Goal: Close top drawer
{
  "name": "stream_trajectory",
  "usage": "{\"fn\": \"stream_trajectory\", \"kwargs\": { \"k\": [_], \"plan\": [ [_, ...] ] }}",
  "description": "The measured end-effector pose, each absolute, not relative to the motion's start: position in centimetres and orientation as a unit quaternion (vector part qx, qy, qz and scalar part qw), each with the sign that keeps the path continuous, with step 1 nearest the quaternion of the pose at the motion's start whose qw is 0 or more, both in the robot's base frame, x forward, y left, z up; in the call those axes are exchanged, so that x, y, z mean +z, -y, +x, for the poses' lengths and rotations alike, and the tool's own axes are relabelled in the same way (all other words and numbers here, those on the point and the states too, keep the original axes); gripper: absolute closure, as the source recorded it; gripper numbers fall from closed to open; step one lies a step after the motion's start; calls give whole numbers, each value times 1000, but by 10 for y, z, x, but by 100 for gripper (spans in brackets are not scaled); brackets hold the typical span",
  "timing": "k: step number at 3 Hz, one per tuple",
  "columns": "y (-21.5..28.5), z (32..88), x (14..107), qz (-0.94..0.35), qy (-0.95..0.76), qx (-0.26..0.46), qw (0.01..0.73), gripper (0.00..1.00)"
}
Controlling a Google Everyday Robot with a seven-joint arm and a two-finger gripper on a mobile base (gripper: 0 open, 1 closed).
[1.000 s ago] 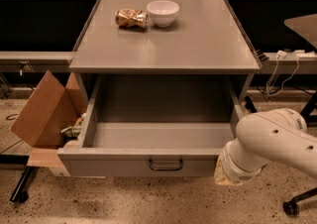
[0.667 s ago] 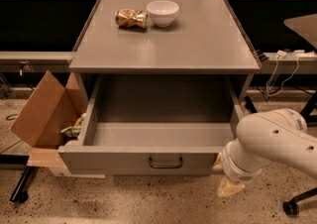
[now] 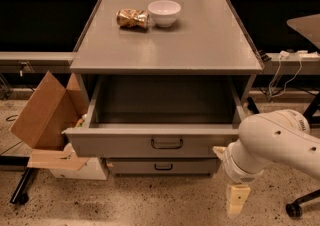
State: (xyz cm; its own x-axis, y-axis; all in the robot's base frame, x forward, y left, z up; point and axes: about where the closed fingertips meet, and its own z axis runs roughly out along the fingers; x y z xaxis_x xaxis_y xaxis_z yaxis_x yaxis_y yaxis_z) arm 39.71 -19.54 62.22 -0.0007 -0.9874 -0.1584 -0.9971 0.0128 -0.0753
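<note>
Low beside top drawer [image 3: 120, 144], hand [image 3: 238, 199] half-hidden

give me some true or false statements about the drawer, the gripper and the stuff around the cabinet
1. The top drawer is pulled out of the cabinet. True.
2. The gripper is on the drawer's handle. False: it hangs low, to the right of the drawer front in the picture, apart from the handle.
3. A white bowl stands on the cabinet top. True.
4. A cardboard box sits inside the top drawer. False: it stands on the floor beside the cabinet, on the picture's left.
</note>
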Motion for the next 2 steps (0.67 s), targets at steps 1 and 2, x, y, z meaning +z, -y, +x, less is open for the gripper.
{"fn": "stream_trajectory", "kwargs": {
  "k": [1, 2],
  "plan": [
    [196, 419, 624, -718, -688, 34, 101, 6],
    [199, 455, 633, -729, -672, 32, 128, 29]
  ]
}}
